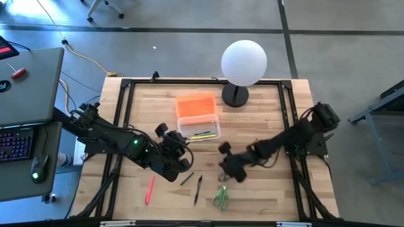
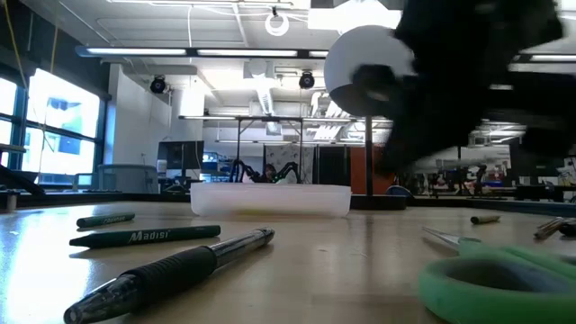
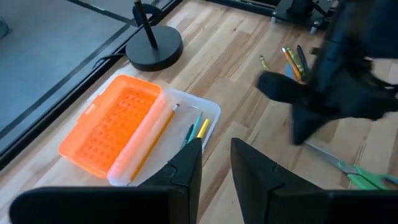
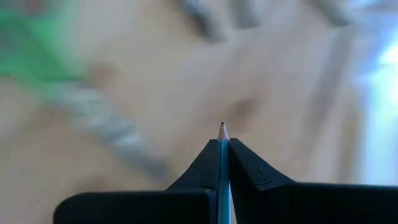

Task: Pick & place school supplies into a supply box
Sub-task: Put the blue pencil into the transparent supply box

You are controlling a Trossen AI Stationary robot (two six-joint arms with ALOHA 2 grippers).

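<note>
The supply box [image 1: 199,128] is clear and stands open with a few pencils inside. Its orange lid [image 1: 196,104] lies against its far side. My left gripper [image 3: 216,163] is open and empty, just left of the box's near corner [image 1: 170,139]. My right gripper [image 4: 222,144] hovers over the table's near middle [image 1: 230,166], shut on a thin bluish pencil [image 4: 222,155]. On the table lie the green-handled scissors [image 1: 220,197], a pink-red marker [image 1: 149,189], a black pen [image 1: 197,189] and a green pencil [image 1: 187,178]. My right gripper pinches the pencil between its two fingers, just behind the sharpened tip [image 4: 222,129]. The pencil lies along the fingers, and only the tip sticks out past them, pointing toward the table. The rest of the pencil shows between the fingers.
A white globe lamp [image 1: 243,62] stands on a black base [image 1: 235,96] beyond the box. More pens lie near the right arm [image 3: 292,59]. The low view shows a black pen [image 2: 171,270] and green pencils [image 2: 144,237] close up. A desk with a keyboard [image 1: 16,142] stands to the left.
</note>
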